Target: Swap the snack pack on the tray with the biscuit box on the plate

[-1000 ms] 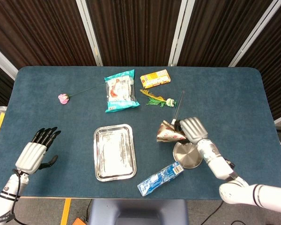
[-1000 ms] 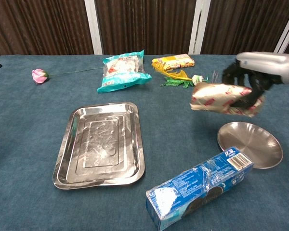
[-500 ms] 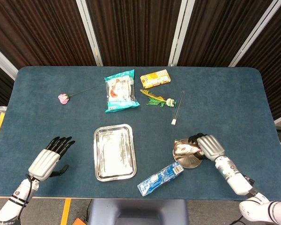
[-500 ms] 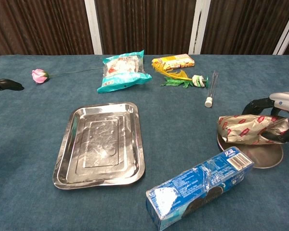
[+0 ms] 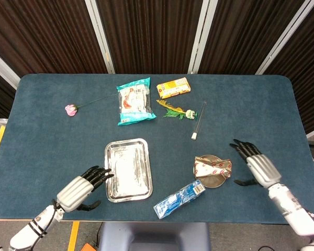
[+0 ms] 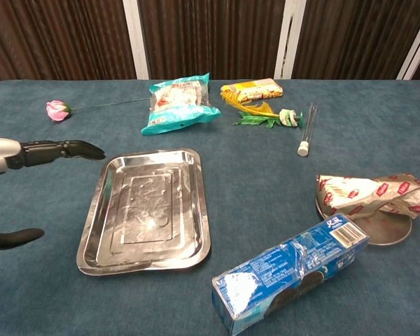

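Observation:
The silver and red snack pack (image 5: 212, 168) (image 6: 367, 196) lies across the small round plate (image 5: 213, 181) (image 6: 381, 231), overhanging its rim. The blue biscuit box (image 5: 179, 198) (image 6: 290, 271) lies on the table between the plate and the steel tray (image 5: 127, 169) (image 6: 150, 210), which holds nothing. My right hand (image 5: 256, 166) is open, just right of the plate, apart from the pack. My left hand (image 5: 81, 190) (image 6: 35, 152) is open with fingers spread, at the tray's left edge, holding nothing.
At the back lie a teal snack bag (image 5: 134, 99), a yellow packet (image 5: 173, 88), a pink rose (image 5: 70, 110), a green and yellow feather sprig (image 5: 175, 111) and a glass tube (image 5: 198, 123). The biscuit box sits near the table's front edge.
My right hand brought the snack pack down onto the plate, let it go and drew back to the right. My left hand moved right toward the tray.

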